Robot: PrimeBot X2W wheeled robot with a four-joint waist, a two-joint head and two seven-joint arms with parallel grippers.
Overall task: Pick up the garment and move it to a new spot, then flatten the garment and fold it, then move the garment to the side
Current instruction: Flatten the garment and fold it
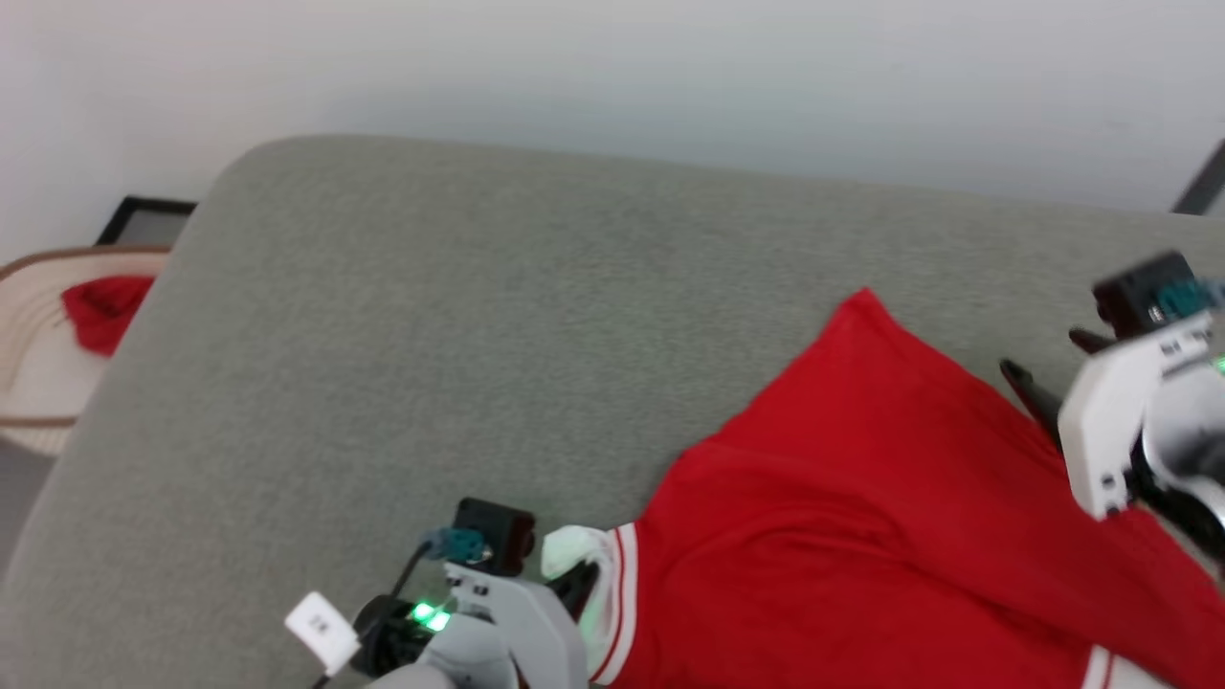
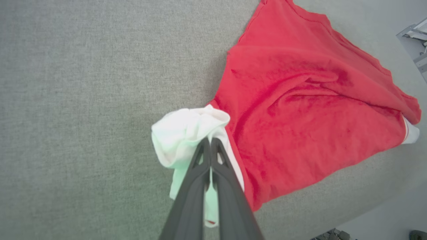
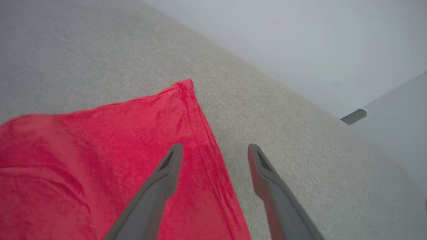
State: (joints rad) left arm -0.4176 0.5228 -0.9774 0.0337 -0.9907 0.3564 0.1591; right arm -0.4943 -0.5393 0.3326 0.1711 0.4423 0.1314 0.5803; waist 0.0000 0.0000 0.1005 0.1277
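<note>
The garment [image 1: 861,498], a bright red T-shirt with white sleeves and red-white stripe trim, lies rumpled on the right part of the grey surface [image 1: 431,335]. My left gripper [image 1: 579,579] is shut on its bunched white sleeve [image 2: 180,136]; in the left wrist view the left gripper [image 2: 210,140] pinches that cloth and the garment [image 2: 300,110] spreads to the right. My right gripper [image 1: 1048,354] stands open at the shirt's far right edge. In the right wrist view the right gripper [image 3: 216,146] straddles the hem of the garment [image 3: 83,150], nothing held.
Beyond the grey surface's left edge stands a pale basket [image 1: 38,373] holding a small red cloth scrap [image 1: 100,311]. A black frame [image 1: 144,220] leans by the white wall. The left and middle of the grey surface are bare. The floor [image 2: 393,216] shows past its near edge.
</note>
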